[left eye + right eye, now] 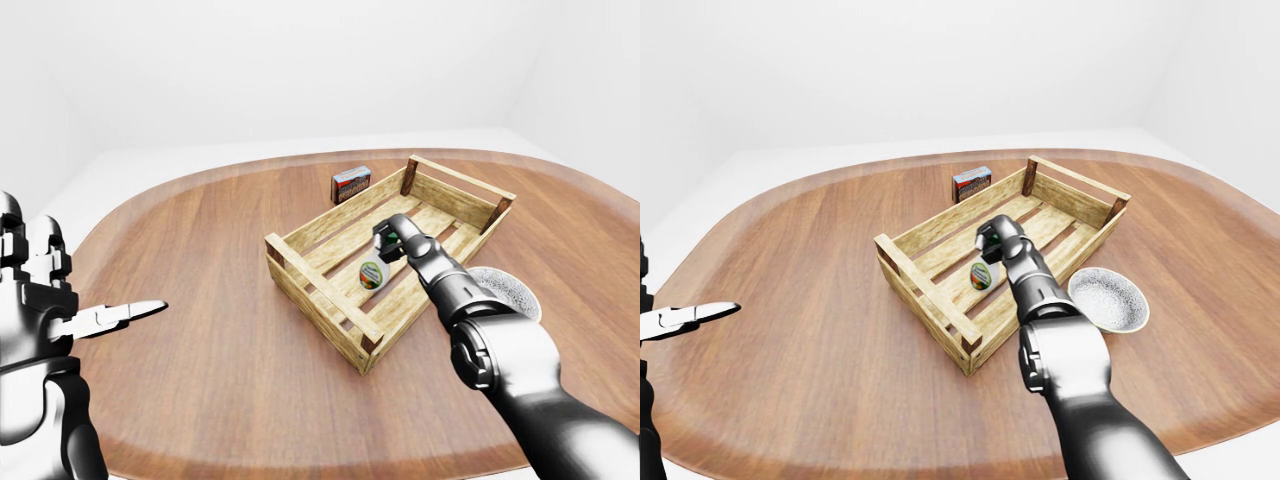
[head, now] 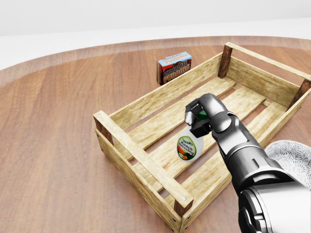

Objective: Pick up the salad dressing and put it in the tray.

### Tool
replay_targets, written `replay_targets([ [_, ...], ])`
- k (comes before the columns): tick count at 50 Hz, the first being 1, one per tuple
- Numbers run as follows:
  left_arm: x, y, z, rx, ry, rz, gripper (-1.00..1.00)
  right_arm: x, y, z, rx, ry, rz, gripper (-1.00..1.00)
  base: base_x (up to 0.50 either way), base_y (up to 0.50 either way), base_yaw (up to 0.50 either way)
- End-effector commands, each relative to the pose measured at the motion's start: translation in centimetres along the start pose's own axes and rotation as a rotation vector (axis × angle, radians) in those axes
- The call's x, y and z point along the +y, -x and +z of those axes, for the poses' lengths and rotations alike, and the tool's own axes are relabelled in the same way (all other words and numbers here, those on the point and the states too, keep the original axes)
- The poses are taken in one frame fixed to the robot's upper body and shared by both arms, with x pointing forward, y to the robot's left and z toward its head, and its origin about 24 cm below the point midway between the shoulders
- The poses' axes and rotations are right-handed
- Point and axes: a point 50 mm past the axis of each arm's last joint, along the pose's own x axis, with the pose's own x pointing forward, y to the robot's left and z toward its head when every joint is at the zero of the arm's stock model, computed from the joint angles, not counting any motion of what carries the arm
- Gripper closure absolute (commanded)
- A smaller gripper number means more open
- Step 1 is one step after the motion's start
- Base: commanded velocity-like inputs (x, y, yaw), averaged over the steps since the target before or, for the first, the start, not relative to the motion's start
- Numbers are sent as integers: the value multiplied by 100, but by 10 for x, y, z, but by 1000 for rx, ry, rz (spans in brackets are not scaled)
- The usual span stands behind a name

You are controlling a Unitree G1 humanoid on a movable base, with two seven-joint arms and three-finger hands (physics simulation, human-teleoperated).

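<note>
The salad dressing [image 2: 189,144] is a small white bottle with a green cap and a round colourful label. My right hand [image 2: 199,119] is shut on its cap end. The bottle hangs tilted down over the slats inside the wooden tray [image 2: 136,153], near the tray's middle in the head view. I cannot tell whether its base touches the slats. My left hand [image 1: 70,300] shows only at the left edge of the left-eye and right-eye views. It is far from the tray, open, with its fingers spread and nothing in it.
A red and blue pudding box [image 2: 174,67] stands on the table just beyond the tray's upper left wall. A white speckled bowl [image 2: 291,158] sits to the right of the tray, beside my right forearm. The brown round table [image 1: 200,380] extends to the left.
</note>
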Motion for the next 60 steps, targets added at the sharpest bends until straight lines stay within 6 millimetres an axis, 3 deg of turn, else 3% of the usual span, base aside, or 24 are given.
replay_targets([
  [1,0,0,-2,9,0,0,-100,-2,0,6,-13,4,-9,100,0,0,0],
  [60,0,1,-11,48,5,-2,-100,3,0,-2,7,-2,-7,100,0,0,0],
])
